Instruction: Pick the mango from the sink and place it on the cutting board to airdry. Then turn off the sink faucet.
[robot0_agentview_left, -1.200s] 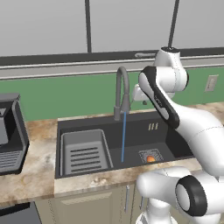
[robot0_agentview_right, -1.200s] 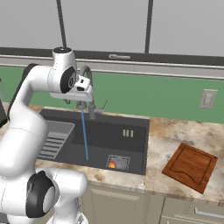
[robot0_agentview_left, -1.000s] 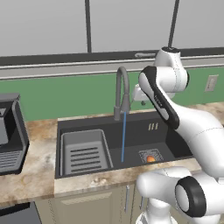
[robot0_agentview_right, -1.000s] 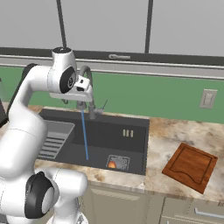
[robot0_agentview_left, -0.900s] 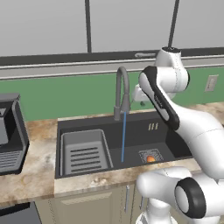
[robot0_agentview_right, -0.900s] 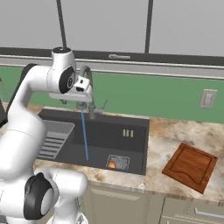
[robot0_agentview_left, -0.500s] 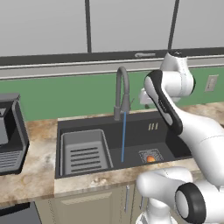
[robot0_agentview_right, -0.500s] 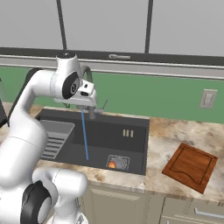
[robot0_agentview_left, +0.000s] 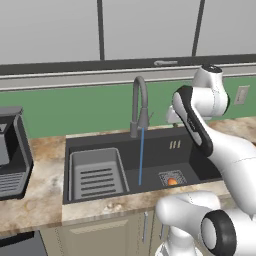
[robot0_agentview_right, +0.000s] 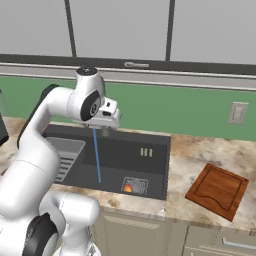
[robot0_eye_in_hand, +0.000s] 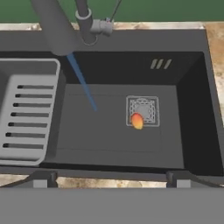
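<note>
Green backsplash, grey cabinets above, and a speckled stone worktop (robot0_agentview_right: 190, 165) with the dark sink (robot0_agentview_left: 155, 142) set into it. I have the arm raised high over the basin, the jaws (robot0_agentview_right: 106, 131) hanging just in front of the faucet (robot0_agentview_left: 139, 102), well above the sink floor. In the hand view my two fingertips (robot0_eye_in_hand: 40, 180) stand far apart at the bottom edge with nothing between them, so the jaws are released and empty.

The mango (robot0_eye_in_hand: 137, 121) lies on the sink floor at the near left corner of the drain grate (robot0_eye_in_hand: 143, 110), touching it. From the jaws it sits below and a little right of centre in the hand view, well clear of the water stream (robot0_eye_in_hand: 82, 80), which falls to its left. Its long axis looks roughly upright in that view, across the line between my fingertips, so I judge no wrist roll is needed, only a small shift right and a long descent.

The rack tray (robot0_agentview_left: 97, 172) fills the sink's left part, away from my path. The board (robot0_agentview_right: 218, 189) waits on the worktop to the sink's right, bare.
</note>
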